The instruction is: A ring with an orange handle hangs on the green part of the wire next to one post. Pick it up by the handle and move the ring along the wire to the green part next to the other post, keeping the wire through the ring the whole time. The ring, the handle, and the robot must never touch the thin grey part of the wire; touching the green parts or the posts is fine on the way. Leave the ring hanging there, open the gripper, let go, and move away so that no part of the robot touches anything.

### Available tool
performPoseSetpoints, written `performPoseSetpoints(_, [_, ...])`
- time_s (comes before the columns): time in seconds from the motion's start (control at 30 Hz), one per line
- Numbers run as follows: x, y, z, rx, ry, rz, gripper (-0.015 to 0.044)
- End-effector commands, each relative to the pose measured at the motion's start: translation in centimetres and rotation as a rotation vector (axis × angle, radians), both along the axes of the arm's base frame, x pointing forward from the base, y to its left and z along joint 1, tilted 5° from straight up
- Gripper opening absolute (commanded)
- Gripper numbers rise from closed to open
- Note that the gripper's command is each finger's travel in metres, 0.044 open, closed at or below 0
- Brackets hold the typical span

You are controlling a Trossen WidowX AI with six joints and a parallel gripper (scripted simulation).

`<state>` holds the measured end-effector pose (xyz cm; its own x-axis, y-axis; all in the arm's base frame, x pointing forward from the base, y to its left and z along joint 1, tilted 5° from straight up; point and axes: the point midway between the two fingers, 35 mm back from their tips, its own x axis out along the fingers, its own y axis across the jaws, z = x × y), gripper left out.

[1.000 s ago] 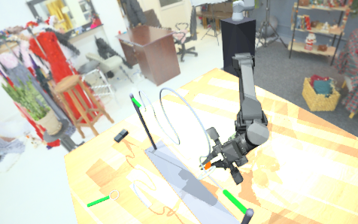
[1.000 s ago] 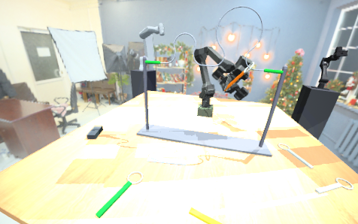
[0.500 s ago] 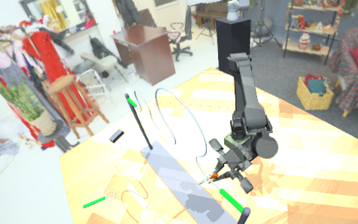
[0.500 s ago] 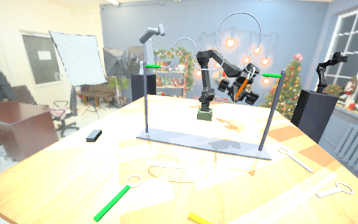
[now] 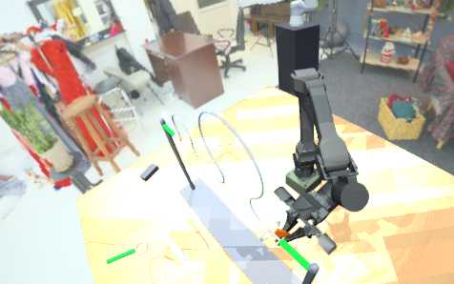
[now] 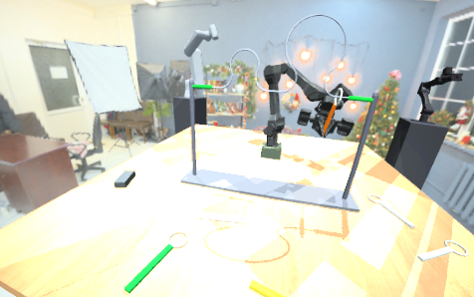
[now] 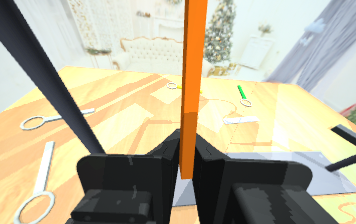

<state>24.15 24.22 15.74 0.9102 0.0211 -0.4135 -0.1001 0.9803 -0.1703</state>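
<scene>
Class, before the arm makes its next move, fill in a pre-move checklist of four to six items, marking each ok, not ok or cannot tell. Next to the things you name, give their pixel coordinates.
1. Jaws (image 5: 285, 236) (image 6: 325, 134) shut on the handle (image 5: 282, 233) (image 6: 330, 120) (image 7: 194, 65): ok.
2. Ring (image 5: 270, 231) (image 6: 339, 95) at the green part by the post (image 6: 359, 149) nearer the jaws, fully over it: not ok; it is just short of the green.
3. Wire through the ring: cannot tell; they overlap, but the threading is too small to make out.
4. Ring off the thin grey wire (image 5: 261, 176) (image 6: 345, 45): cannot tell; any gap is too fine to see.
5. Handle let go and arm clear: not ok.
</scene>
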Motion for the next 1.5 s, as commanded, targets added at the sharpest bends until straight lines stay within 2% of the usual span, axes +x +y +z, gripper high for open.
performPoseSetpoints(0.0, [-0.1,0.8,0.1,0.031,0.007,0.001,-0.015])
performPoseSetpoints(1.47, [-1.1,5.1,-0.3,0.063,0.01,0.001,-0.015])
